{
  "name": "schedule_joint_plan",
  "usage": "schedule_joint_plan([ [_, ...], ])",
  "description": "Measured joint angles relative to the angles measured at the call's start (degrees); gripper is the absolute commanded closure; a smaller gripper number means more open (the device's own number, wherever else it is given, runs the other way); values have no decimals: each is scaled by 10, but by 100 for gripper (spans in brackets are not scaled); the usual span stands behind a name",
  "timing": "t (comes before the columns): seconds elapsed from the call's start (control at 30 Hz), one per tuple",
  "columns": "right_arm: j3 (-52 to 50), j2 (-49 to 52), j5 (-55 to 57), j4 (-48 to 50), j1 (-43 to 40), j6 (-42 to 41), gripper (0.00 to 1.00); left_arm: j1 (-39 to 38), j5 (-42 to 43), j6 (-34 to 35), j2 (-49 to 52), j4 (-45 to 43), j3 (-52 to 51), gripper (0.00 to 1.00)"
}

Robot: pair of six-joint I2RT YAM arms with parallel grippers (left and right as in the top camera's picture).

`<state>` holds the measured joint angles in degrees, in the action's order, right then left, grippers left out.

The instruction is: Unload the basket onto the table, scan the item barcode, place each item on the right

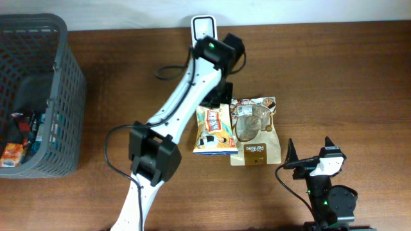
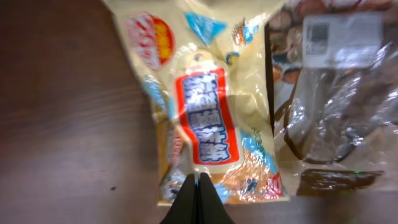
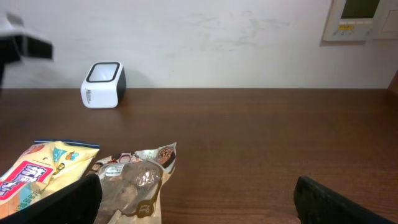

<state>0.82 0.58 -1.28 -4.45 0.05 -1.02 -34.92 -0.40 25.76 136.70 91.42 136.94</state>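
Overhead: the yellow snack bag [image 1: 214, 130] lies on the bench [image 1: 334, 77], with the scanner [image 1: 204, 27] at its twelve o'clock. Left wrist: the left tool [image 2: 198, 182] is pressed fully together, tips at the bag's six o'clock edge. Right wrist: the right tool [image 3: 198, 186] gapes wide, empty.

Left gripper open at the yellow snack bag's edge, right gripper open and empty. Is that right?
No: the left gripper is shut, jaws pressed together, as the left wrist view shows. It is at the edge of the yellow snack bag, and the right gripper is open and empty.
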Motion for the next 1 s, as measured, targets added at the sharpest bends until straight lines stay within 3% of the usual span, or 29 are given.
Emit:
schedule_joint_plan([
  [0.3,0,0,0,0,0,0,2,-23,6,0,0,-171,-209,100],
  [0.43,0,0,0,0,0,0,2,-23,8,0,-14,-204,-240,100],
  [0.6,0,0,0,0,0,0,2,-21,8,0,-12,-150,-210,100],
  [0.73,0,0,0,0,0,0,2,-11,8,0,-13,-80,-84,100],
  [0.87,0,0,0,0,0,0,2,3,-7,0,-36,-65,2,100],
  [1.0,0,0,0,0,0,0,2,11,-33,0,-54,-66,13,100],
])
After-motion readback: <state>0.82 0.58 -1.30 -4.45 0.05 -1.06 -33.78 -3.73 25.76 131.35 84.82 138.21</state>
